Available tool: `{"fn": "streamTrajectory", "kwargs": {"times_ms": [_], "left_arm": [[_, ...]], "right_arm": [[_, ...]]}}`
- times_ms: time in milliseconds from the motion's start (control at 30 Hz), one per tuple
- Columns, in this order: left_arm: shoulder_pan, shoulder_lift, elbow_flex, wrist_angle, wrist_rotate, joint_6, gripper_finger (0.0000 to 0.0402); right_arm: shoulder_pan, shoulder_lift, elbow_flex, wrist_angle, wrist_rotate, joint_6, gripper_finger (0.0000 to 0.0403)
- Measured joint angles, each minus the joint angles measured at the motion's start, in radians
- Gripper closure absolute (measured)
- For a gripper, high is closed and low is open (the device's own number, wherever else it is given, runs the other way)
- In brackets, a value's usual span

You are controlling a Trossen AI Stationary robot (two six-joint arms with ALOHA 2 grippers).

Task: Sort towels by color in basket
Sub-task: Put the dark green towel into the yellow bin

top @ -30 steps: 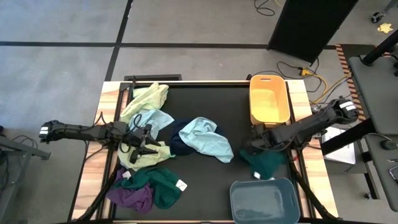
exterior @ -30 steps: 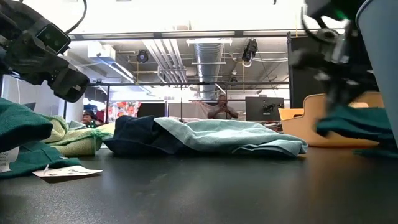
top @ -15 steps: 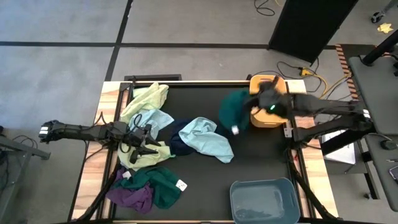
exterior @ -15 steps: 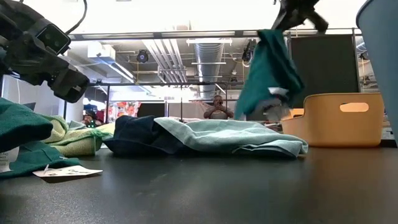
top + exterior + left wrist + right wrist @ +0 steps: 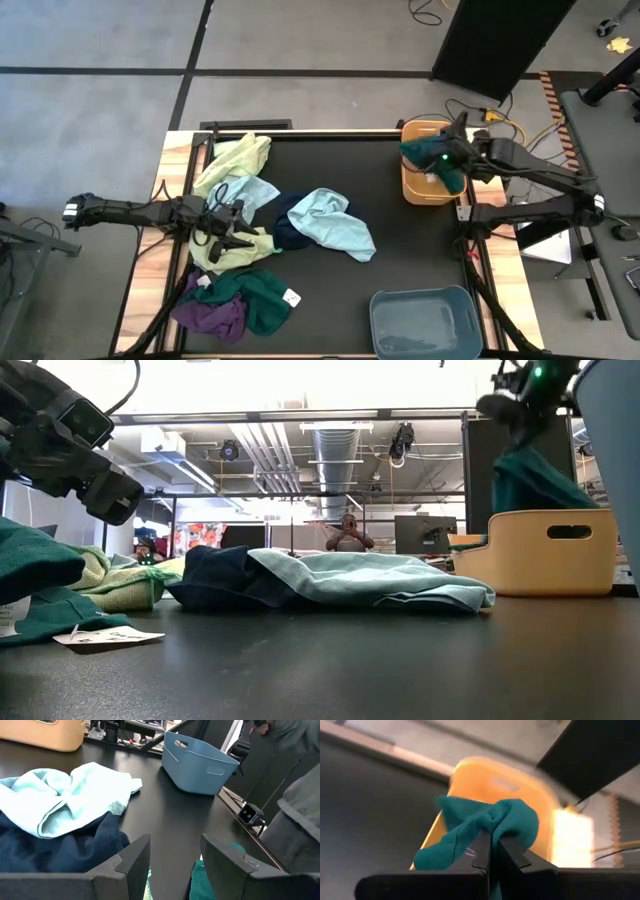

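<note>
The right gripper holds a teal green towel over the orange basket at the far right of the dark surface. In the right wrist view, its fingers are pressed together on a fold of the cloth, and the towel bunches just beyond the fingertips, with loose fabric draping to one side over the basket's near wall. In the low view, the towel hangs from the gripper and its lower part dips behind the basket's rim.

To do this step well, the gripper should probably be centred over the basket's opening before letting go, since the drape seems to lie across the rim and could slide out onto the surface. Lowering a little further, so most of the cloth rests inside, would make the release safer.

The left gripper waits low at the left side of the surface, its fingers apart and holding nothing, above a pale yellow-green towel. Near it lie a light blue towel partly over a navy towel, and closer to the front edge another teal green towel beside a purple towel. A blue-grey basket stands at the front right, with no towel visible in it.
</note>
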Motion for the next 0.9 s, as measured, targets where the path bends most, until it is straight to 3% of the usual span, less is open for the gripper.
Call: {"fn": "streamTrajectory", "kwargs": {"times_ms": [100, 233, 433, 567, 733, 900], "left_arm": [[0.000, 0.000, 0.000, 0.000, 0.000, 0.000, 0.0242], [0.000, 0.000, 0.000, 0.000, 0.000, 0.000, 0.0242], [0.000, 0.000, 0.000, 0.000, 0.000, 0.000, 0.0242], [0.000, 0.000, 0.000, 0.000, 0.000, 0.000, 0.0242], [0.000, 0.000, 0.000, 0.000, 0.000, 0.000, 0.0242], [0.000, 0.000, 0.000, 0.000, 0.000, 0.000, 0.0242]], "right_arm": [[-0.042, 0.014, -0.079, 0.029, -0.116, -0.010, 0.0394], [-0.142, 0.052, -0.156, 0.076, -0.179, -0.011, 0.0394], [-0.329, 0.154, -0.201, 0.252, -0.343, -0.044, 0.0389], [-0.433, 0.271, -0.202, 0.258, -0.424, -0.051, 0.0380], [-0.511, 0.415, -0.202, 0.251, -0.557, -0.070, 0.0345], [-0.518, 0.487, -0.192, 0.213, -0.633, -0.082, 0.0281]]}}
